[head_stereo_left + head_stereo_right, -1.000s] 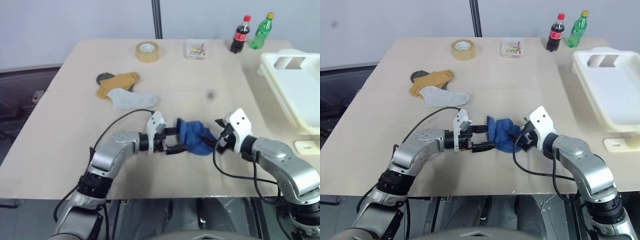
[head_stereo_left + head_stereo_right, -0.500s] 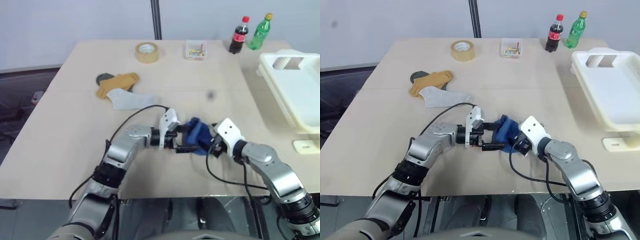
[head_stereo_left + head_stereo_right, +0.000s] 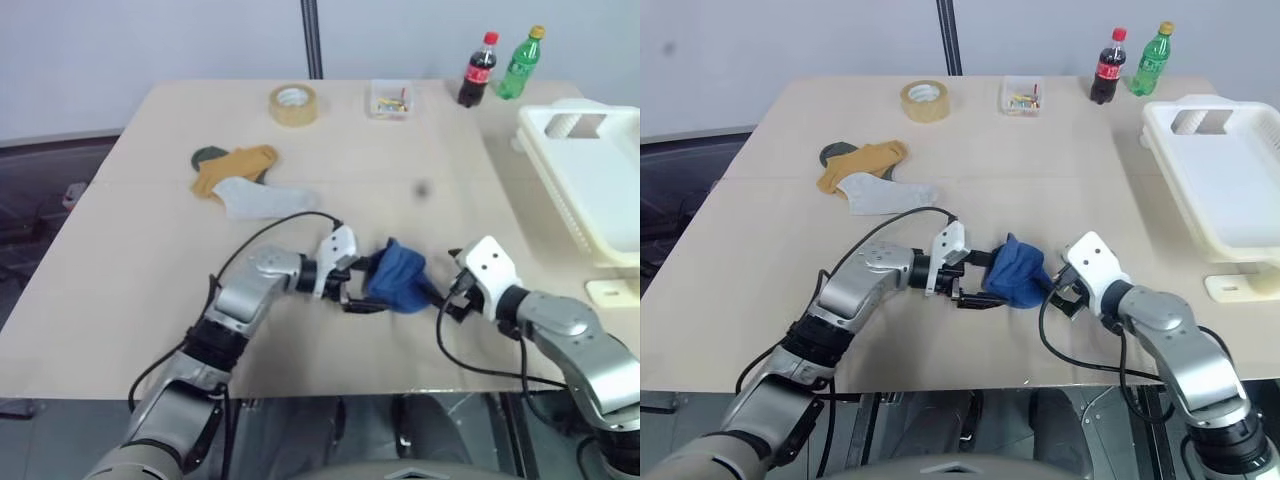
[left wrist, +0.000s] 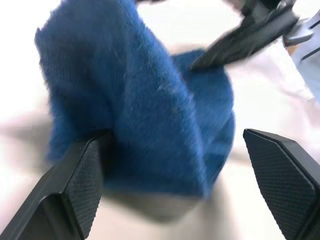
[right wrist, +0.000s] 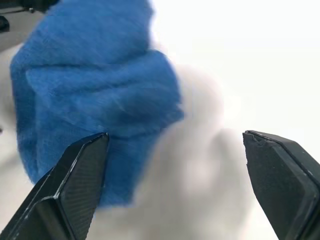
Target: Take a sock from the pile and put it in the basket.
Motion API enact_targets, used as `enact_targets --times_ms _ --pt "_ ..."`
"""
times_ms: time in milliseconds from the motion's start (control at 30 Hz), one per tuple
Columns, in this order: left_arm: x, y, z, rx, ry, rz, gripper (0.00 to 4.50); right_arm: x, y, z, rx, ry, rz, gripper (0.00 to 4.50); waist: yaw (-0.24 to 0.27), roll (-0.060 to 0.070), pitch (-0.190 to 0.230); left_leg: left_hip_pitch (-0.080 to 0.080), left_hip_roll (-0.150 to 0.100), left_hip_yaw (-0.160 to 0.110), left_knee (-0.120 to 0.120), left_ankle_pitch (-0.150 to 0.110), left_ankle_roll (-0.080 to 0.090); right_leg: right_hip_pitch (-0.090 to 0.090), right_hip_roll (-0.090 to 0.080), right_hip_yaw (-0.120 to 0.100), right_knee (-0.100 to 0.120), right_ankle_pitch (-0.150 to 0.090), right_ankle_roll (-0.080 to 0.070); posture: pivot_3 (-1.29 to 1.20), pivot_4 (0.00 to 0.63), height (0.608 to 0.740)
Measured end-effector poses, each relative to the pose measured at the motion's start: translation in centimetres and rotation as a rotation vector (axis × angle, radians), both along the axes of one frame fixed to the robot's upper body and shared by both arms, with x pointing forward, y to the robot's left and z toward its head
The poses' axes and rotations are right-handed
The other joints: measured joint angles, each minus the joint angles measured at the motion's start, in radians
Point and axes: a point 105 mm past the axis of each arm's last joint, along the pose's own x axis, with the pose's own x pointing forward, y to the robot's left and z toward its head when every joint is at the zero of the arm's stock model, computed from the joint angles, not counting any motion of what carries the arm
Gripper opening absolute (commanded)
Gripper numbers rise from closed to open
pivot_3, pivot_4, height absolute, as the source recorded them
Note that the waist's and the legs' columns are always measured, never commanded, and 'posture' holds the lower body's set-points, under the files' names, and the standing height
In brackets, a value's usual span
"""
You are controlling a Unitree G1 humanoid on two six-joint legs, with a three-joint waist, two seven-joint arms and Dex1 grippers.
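The left eye view shows a crumpled blue sock [image 3: 397, 280] on the table [image 3: 150, 250] between the wide-open left gripper [image 3: 362, 287] and right gripper [image 3: 443, 295], neither grasping it, with the pile [image 3: 240, 180] and basket [image 3: 590, 170] well apart.

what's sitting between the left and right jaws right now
A bunched blue sock lies on the table between the left gripper and the right gripper, seen in both eye views.
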Motion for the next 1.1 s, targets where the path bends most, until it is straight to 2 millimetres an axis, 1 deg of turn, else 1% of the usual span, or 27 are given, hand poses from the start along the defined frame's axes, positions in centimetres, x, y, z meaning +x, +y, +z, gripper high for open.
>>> enact_targets --times_ms 100,267,367,467,667,833,1000,1100 --pt "0.3 0.9 0.5 -0.009 -0.003 0.027 4.5 0.0 0.2 -0.4 -0.007 0.011 0.003 4.45 0.0 0.0 0.0 0.0 0.0 0.0 0.0 0.0 0.0 0.0 0.0 0.0 0.0 0.0 0.0 0.0 0.15 0.74" --pt "-0.1 0.9 0.4 -0.03 0.015 0.014 4.5 0.5 0.8 -1.6 -0.039 0.041 0.015 4.45 -0.001 0.0 0.0 -0.001 -0.001 0.0 0.001 0.0 0.0 0.0 0.0 0.0 0.0 0.0 0.0 0.0 0.15 0.74" --pt "-0.5 0.6 0.7 -0.045 0.017 -0.004 4.5 0.8 1.0 -2.0 -0.052 0.049 0.015 4.45 -0.001 0.0 0.0 -0.001 -0.001 0.0 0.001 0.0 0.0 0.0 -0.001 0.0 0.0 0.0 0.0 0.0 0.15 0.74" --pt "-1.2 -0.3 1.5 -0.074 0.016 -0.05 4.5 1.1 1.2 -1.9 -0.056 0.048 0.018 4.45 -0.001 0.0 0.0 0.0 -0.001 0.0 0.001 0.0 0.0 0.0 -0.001 0.0 0.0 0.0 0.0 0.0 0.15 0.74" --pt "-1.4 -0.6 1.6 -0.087 0.021 -0.059 4.5 1.1 1.3 -1.9 -0.041 0.052 -0.001 4.45 -0.002 0.0 0.0 0.0 -0.001 0.0 0.001 0.0 0.0 0.0 -0.001 0.0 0.001 0.0 0.0 0.0 0.15 0.74" --pt "-1.5 -0.8 1.7 -0.091 0.02 -0.067 4.5 2.7 1.6 -1.5 -0.02 0.014 -0.065 4.45 -0.004 0.0 0.0 0.0 -0.001 0.0 0.002 0.0 0.0 0.0 0.0 0.0 0.001 0.0 0.0 0.0 0.15 0.74" --pt "-1.5 -1.0 1.6 -0.094 0.019 -0.072 4.5 3.7 2.1 -0.9 0.0 -0.026 -0.082 4.45 -0.005 0.0 0.0 0.0 -0.001 0.0 0.002 0.0 0.0 0.0 0.001 0.0 0.001 0.0 0.0 0.0 0.15 0.74" --pt "-1.5 -1.0 1.7 -0.095 0.018 -0.069 4.5 3.9 2.8 -0.2 0.033 -0.051 -0.067 4.45 -0.005 0.0 0.0 0.0 -0.001 0.0 0.001 0.0 0.0 0.0 0.001 0.0 0.002 0.0 0.0 0.0 0.15 0.74"
